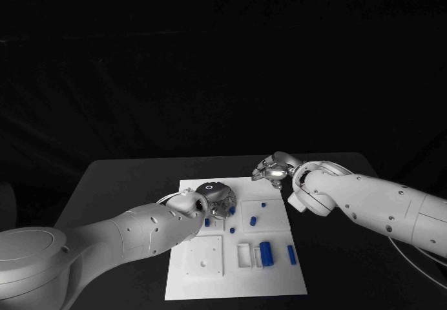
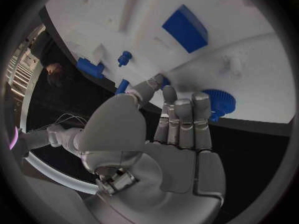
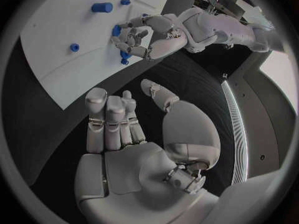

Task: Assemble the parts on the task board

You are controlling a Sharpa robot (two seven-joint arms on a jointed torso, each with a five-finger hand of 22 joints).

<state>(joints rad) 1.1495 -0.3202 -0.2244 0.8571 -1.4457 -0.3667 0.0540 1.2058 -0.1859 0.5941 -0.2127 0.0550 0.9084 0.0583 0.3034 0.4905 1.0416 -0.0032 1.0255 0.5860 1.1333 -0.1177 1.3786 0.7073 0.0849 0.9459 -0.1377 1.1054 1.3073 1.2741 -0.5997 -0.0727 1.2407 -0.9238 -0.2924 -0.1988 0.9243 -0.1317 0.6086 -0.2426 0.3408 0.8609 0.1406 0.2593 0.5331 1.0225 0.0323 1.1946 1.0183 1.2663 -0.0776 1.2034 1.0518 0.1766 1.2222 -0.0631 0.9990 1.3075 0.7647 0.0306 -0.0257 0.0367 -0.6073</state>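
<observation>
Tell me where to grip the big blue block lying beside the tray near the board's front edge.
Grip the blue rectangular block across its two long sides, coming straight down from above. It lies flat and lengthwise beside a small white tray, so its top and ends look the most exposed; the left side seems closer to the tray wall.

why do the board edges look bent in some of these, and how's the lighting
Both wrist views are fisheye, so the task board edges curve there; the head view keeps them straight. The head view has a dark surround with the board brightly lit. Faint glare sits on the right hand.

Matt white plastic task board (image 1: 280,271), smooth blue plastic parts (image 1: 267,253), matt black table (image 1: 130,177)
</observation>
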